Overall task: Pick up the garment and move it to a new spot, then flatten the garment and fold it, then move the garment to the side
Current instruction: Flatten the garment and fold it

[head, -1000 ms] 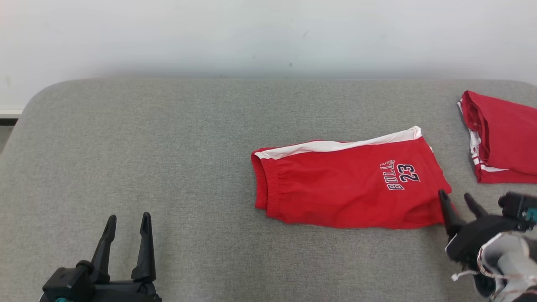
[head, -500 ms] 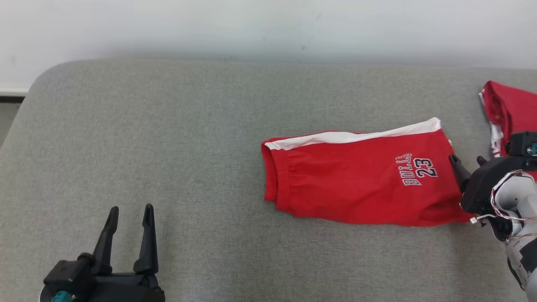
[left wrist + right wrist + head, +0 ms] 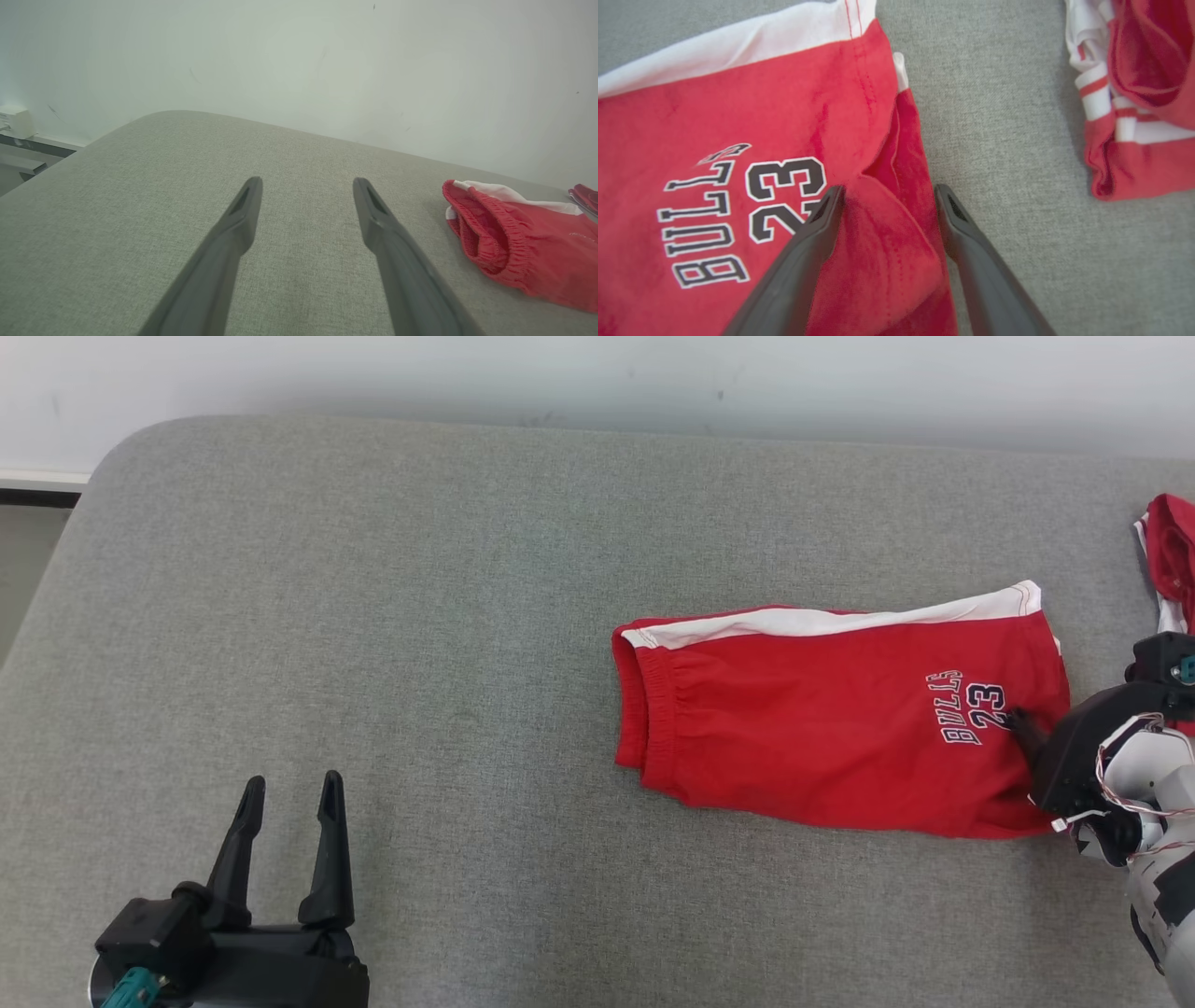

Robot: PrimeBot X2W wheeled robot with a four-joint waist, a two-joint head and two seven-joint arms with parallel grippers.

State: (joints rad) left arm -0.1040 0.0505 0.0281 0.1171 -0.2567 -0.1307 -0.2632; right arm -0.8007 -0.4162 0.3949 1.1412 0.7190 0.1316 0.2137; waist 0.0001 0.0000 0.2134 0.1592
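Right gripper (image 3: 885, 196) spread wide, astride the shorts' (image 3: 738, 116) hem.
On the pad (image 3: 420, 616) the shorts lie folded, right of centre. I'd sink lower so both layers sit between the fingers, then close on the hem (image 3: 901, 154). Left gripper (image 3: 289, 789) rests spread.

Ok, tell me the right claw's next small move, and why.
Probably close the right claw: it is open and straddles the raised hem fold of the red shorts, one finger over the fabric, the other at its edge by the grey surface.
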